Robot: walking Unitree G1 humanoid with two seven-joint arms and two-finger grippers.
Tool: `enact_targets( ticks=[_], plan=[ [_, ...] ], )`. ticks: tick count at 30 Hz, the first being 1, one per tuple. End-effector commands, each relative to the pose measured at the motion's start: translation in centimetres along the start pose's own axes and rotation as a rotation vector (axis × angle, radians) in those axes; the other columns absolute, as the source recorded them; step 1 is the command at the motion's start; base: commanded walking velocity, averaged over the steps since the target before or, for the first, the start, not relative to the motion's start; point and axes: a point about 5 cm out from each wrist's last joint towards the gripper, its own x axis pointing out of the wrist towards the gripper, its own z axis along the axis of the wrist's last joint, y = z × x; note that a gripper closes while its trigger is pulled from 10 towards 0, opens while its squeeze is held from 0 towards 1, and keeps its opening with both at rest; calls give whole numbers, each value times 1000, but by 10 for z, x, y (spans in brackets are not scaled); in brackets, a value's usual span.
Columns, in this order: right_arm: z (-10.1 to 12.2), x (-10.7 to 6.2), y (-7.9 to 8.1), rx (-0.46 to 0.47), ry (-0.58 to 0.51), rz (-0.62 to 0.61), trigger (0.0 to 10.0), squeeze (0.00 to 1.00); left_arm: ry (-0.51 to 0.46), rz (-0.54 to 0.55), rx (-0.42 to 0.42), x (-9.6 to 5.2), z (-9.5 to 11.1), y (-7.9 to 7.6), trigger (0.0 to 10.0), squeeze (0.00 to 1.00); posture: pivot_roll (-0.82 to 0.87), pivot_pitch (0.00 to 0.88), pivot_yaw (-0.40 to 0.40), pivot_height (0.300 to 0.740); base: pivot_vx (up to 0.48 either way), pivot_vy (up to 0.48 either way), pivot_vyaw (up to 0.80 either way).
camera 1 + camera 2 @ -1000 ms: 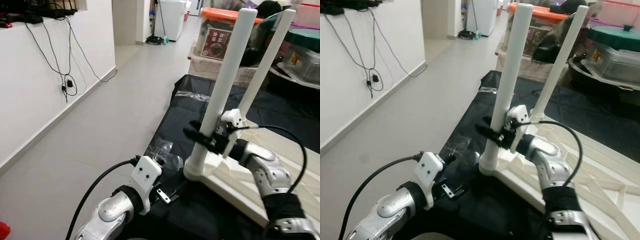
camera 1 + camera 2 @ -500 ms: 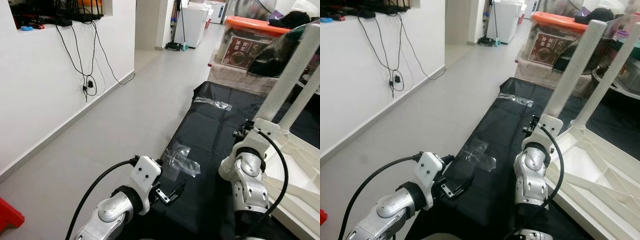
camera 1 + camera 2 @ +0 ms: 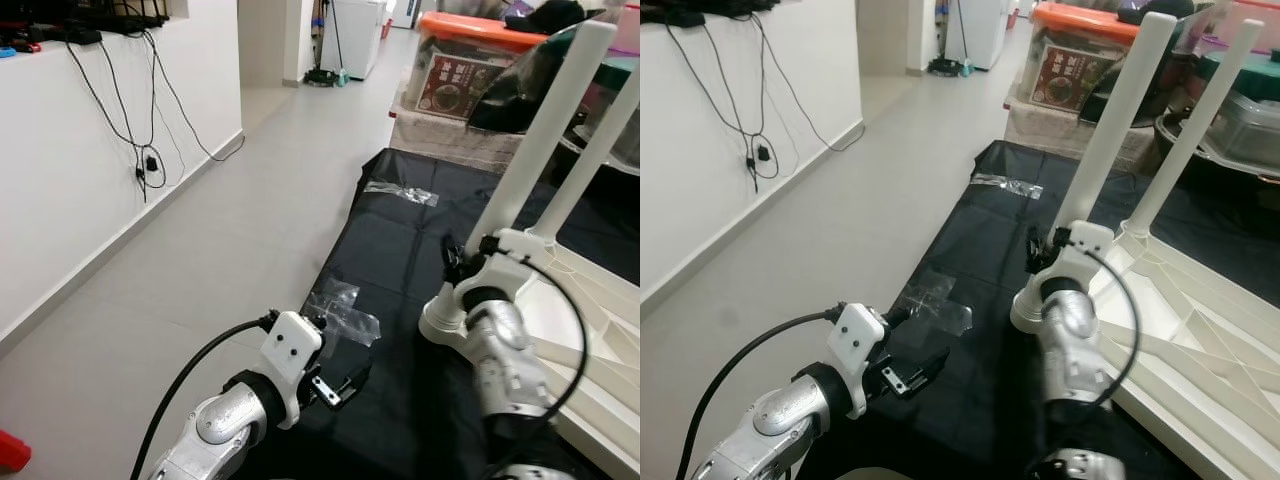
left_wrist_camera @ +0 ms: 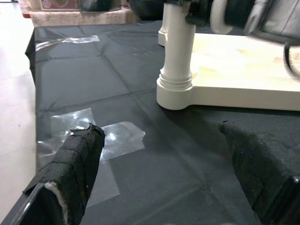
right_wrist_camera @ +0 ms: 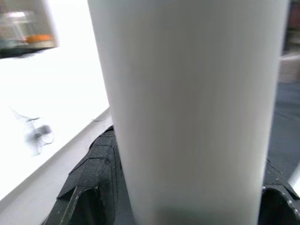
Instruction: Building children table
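Right hand (image 5: 187, 197) clasps table leg (image 3: 1102, 140)

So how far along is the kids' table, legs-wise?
Done: two white legs stand upright in the upside-down tabletop, the near leg and the far leg. In hand: the right claw grips the near leg low down; the left claw hovers open over the black sheet. Left: I can't tell about the other corners.
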Motion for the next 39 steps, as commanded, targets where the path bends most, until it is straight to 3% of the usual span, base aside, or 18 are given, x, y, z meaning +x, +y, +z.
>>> enact_targets(
  ticks=[1,4,5,6,14,15,16,19,24,25,28,29,30,32,33,34,35,39],
  plan=[
    [-3,-3,10,13,67,243,10000,0,4,7,-8,0,-3,0,10000,0,191,0,-90,740,0,0,0],
    [4,-12,14,1,117,517,10000,0,5,9,-10,0,-3,0,10000,0,193,0,-91,740,0,0,0],
    [4,-12,14,1,117,517,10000,0,5,9,-10,0,-3,0,10000,0,193,0,-91,740,0,0,0],
    [7,-17,19,-5,147,672,10000,0,5,10,-12,0,-4,0,10000,0,197,0,-94,740,0,0,0],
    [4,-24,33,-38,268,1019,10000,0,5,15,-14,0,-4,0,10000,0,204,0,-102,740,0,0,0],
    [-2,-22,35,-66,298,1023,4039,0,5,15,-14,0,-4,0,10000,0,204,0,-102,740,0,0,0],
    [-10,-21,35,-94,347,1029,0,0,5,15,-14,0,-5,0,10000,0,204,0,-102,740,0,0,0],
    [-14,-22,36,-109,363,1030,0,0,5,15,-14,0,-4,0,10000,0,206,0,-105,740,0,0,0],
    [-23,-16,37,-124,321,907,0,0,3,14,-12,-1,-3,0,10000,0,203,0,-99,740,0,0,0],
    [-23,-3,33,-111,231,664,0,0,3,13,-12,-1,-3,0,10000,0,198,0,-98,740,0,0,0],
    [-22,2,31,-108,193,577,0,0,3,12,-12,-1,-2,0,10000,0,198,0,-98,740,0,0,0],
    [-19,10,23,-72,137,361,0,0,2,8,-15,-1,-2,0,10000,0,196,0,-95,740,0,0,0],
    [-19,10,23,-72,137,361,0,0,2,8,-15,-1,-2,0,10000,0,196,0,-95,740,0,0,0],
    [-15,17,9,-86,97,72,0,0,1,7,-7,0,-2,1,10000,0,186,0,-88,740,0,0,0],
    [-15,17,9,-86,97,72,0,0,1,7,-7,0,-2,1,10000,0,186,0,-88,740,0,0,0],
    [-8,10,-10,-100,54,-291,0,0,2,2,-7,1,-1,0,10000,0,180,0,-86,740,0,0,0],
    [-8,10,-10,-100,54,-291,0,0,2,2,-7,1,-1,0,10000,0,180,0,-86,740,0,0,0],
    [-7,-7,-15,-55,24,-574,0,0,3,-2,-12,1,-1,-2,10000,0,184,0,-90,740,0,0,0]
  ],
)
